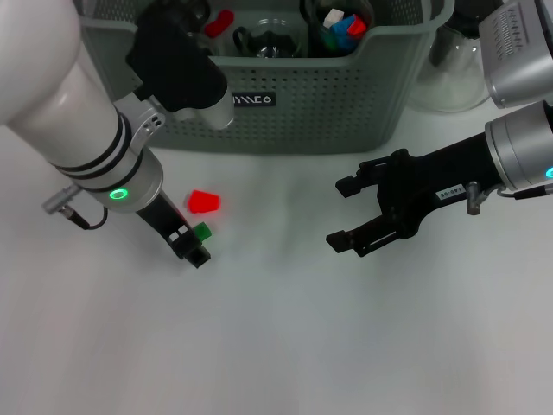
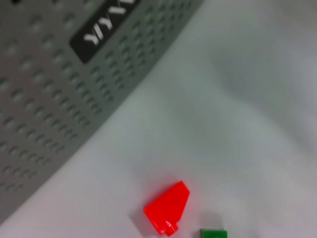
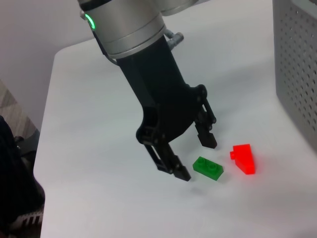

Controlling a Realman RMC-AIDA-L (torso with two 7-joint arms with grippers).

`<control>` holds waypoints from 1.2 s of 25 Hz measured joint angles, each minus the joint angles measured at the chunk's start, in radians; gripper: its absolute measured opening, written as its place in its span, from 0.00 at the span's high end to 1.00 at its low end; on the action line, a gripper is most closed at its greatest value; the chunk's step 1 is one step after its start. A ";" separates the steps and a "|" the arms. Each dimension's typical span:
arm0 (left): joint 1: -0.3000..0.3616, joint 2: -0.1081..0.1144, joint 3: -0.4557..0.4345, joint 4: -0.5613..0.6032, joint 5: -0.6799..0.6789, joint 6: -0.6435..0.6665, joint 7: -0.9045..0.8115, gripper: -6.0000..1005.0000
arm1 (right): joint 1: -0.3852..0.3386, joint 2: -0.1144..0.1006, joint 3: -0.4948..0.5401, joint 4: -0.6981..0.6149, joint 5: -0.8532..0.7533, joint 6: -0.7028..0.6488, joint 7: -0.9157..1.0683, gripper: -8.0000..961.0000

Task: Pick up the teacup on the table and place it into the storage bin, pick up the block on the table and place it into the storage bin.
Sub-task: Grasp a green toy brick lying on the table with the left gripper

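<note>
The grey-green storage bin (image 1: pixel 346 95) stands at the back of the table; its perforated wall fills part of the left wrist view (image 2: pixel 54 114). A small green block (image 1: pixel 201 230) and a red block (image 1: pixel 205 201) lie on the table in front of it. My left gripper (image 1: pixel 191 246) is open and low over the table, its fingers on either side of the green block (image 3: pixel 208 168), not closed on it. My right gripper (image 1: pixel 341 213) is open and empty, hovering right of centre. No teacup shows on the table; a dark glassy item (image 1: pixel 272 43) lies in the bin.
A clear glass carafe (image 1: pixel 454 78) stands right of the bin. Red (image 1: pixel 220 22), blue and white pieces (image 1: pixel 341 26) lie inside the bin. The red block (image 3: pixel 243 158) is just beside the green one, toward the bin.
</note>
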 joint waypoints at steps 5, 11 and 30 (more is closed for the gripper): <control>0.000 0.000 0.010 -0.016 0.001 -0.030 0.000 0.30 | 0.002 0.000 0.000 0.000 0.000 0.000 -0.001 0.01; 0.004 0.000 0.035 -0.023 0.000 -0.054 -0.001 0.37 | 0.001 0.000 0.000 -0.001 0.000 0.000 -0.001 0.01; 0.011 0.000 0.062 -0.047 0.008 -0.098 -0.024 0.59 | -0.004 0.000 0.000 -0.001 0.000 0.000 -0.001 0.01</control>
